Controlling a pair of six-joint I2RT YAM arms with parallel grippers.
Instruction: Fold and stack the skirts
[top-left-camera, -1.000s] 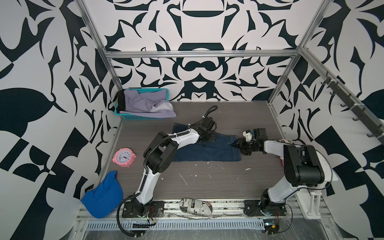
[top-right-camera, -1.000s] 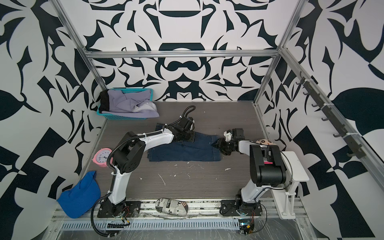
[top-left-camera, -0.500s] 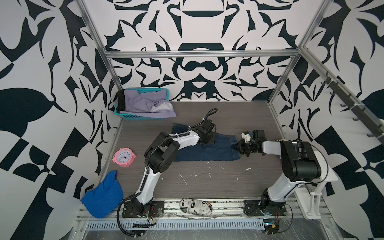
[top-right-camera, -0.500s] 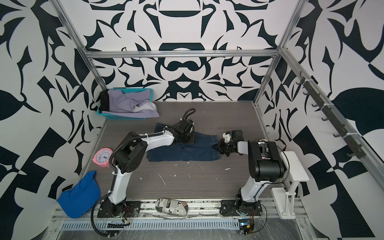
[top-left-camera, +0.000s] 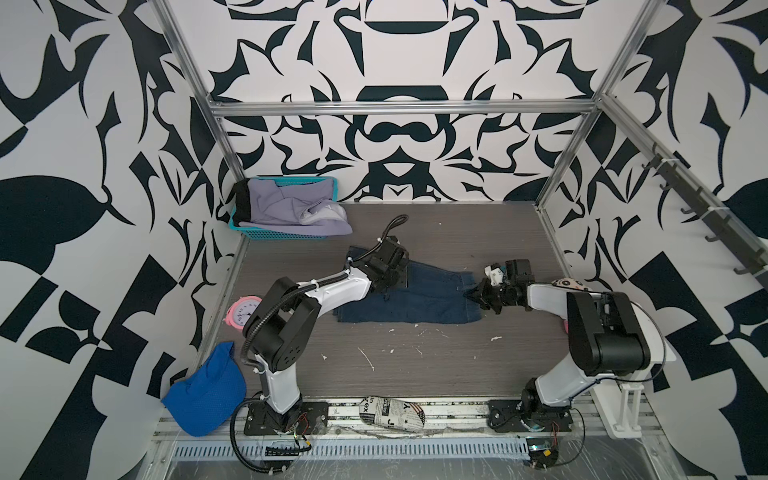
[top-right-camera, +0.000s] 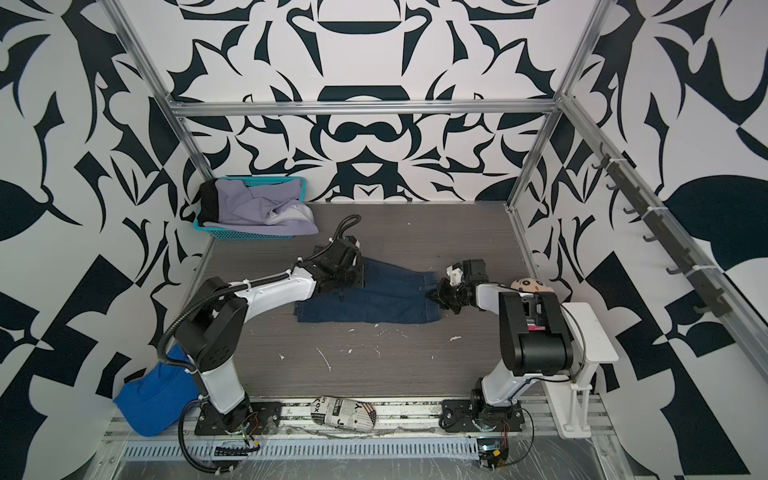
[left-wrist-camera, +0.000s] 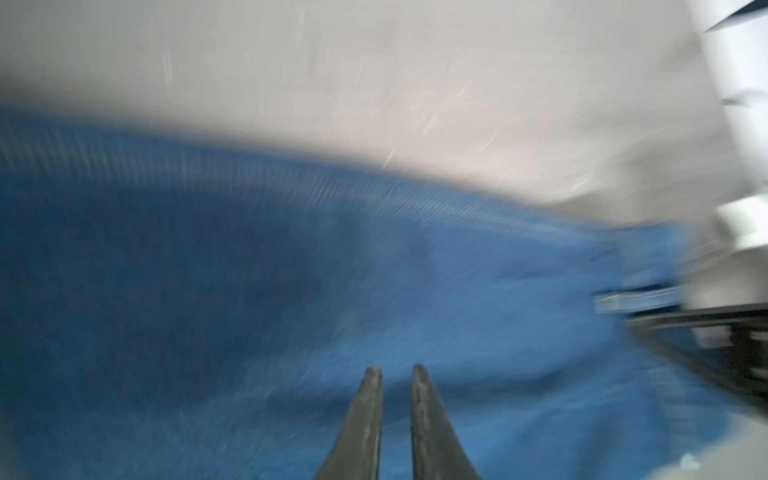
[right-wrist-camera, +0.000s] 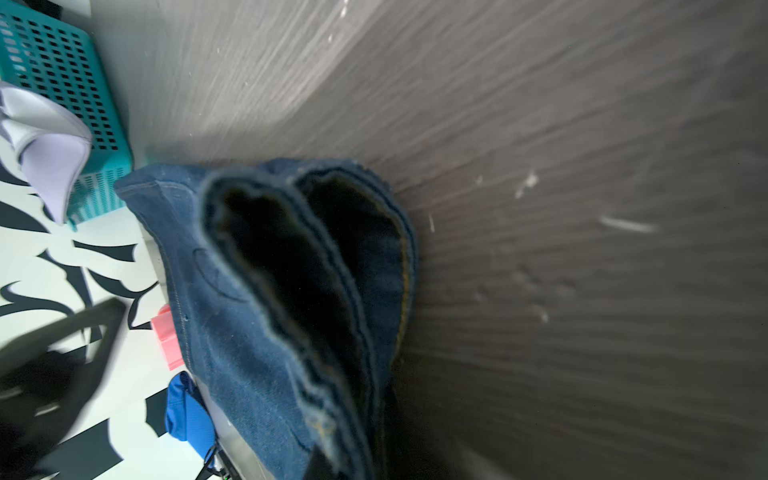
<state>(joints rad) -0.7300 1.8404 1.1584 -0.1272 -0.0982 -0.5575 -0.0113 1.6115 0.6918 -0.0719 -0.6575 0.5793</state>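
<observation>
In both top views the dark blue denim skirt (top-left-camera: 415, 301) (top-right-camera: 374, 303) lies flat mid-table. My left gripper (top-left-camera: 400, 283) (top-right-camera: 356, 279) is low over its far left part. The blurred left wrist view has the gripper (left-wrist-camera: 397, 369) above blue cloth, its fingers a narrow gap apart with nothing between them. My right gripper (top-left-camera: 469, 294) (top-right-camera: 430, 294) is shut on the skirt's right hem. That hem (right-wrist-camera: 257, 332) gapes open in the right wrist view, hiding the fingers. A lavender skirt (top-left-camera: 291, 208) and a black skirt (top-left-camera: 241, 203) lie in the basket.
The teal basket (top-left-camera: 282, 235) stands at the back left corner. At the left edge are a pink clock (top-left-camera: 243, 311) and a bright blue mesh cap (top-left-camera: 205, 390). A newspaper-print bundle (top-left-camera: 392, 411) lies on the front rail. A small round toy (top-left-camera: 571, 284) sits behind the right arm.
My right gripper has shut on the denim hem. My left gripper has shifted left and nearer over the skirt, its fingers drawing closer together.
</observation>
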